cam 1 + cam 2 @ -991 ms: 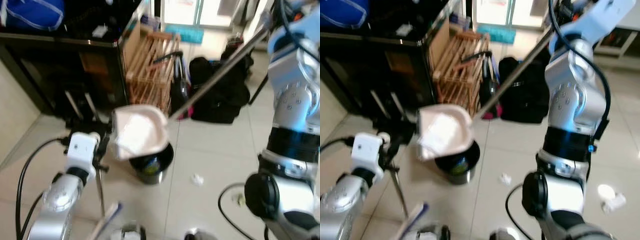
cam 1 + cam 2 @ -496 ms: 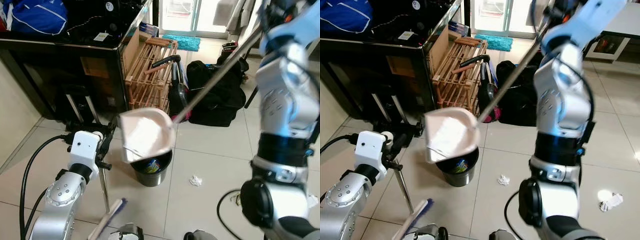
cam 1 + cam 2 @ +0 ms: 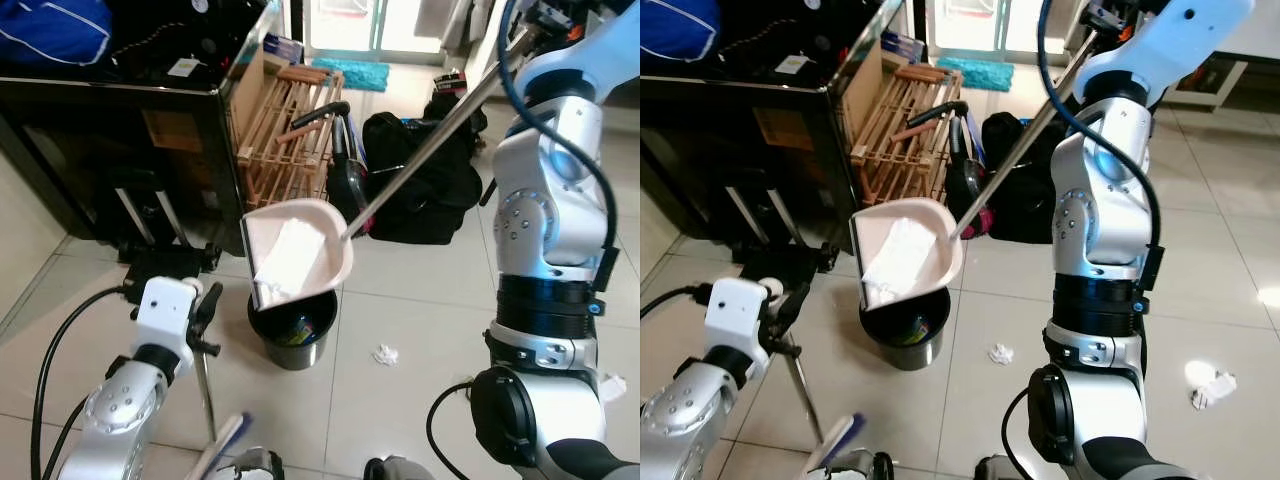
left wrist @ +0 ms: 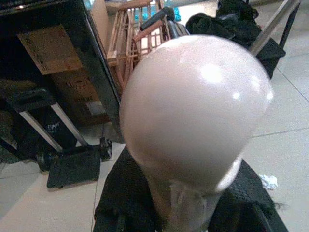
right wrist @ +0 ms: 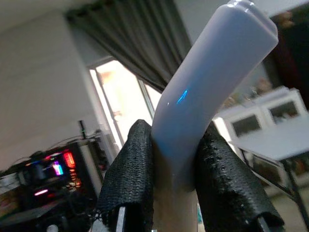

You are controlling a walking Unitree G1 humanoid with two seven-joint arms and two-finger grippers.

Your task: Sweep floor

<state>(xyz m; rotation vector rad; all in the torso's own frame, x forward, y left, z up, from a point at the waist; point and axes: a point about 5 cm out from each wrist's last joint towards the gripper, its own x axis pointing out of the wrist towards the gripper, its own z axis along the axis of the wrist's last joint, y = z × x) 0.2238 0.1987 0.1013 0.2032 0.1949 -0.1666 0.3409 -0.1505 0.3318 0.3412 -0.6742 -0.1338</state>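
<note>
Above the black bin on the tiled floor, the pink dustpan hung tilted with white paper in its scoop. Its long metal pole rose to the far right, where the right gripper was clenched on the pale handle end, one black finger on each side. The left gripper, near left, gripped the broom's rounded pink handle top between its fingers. A crumpled paper lay right of the bin.

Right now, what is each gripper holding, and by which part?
Right gripper: top of the dustpan handle. Left gripper: rounded top end of the broom handle.
</note>
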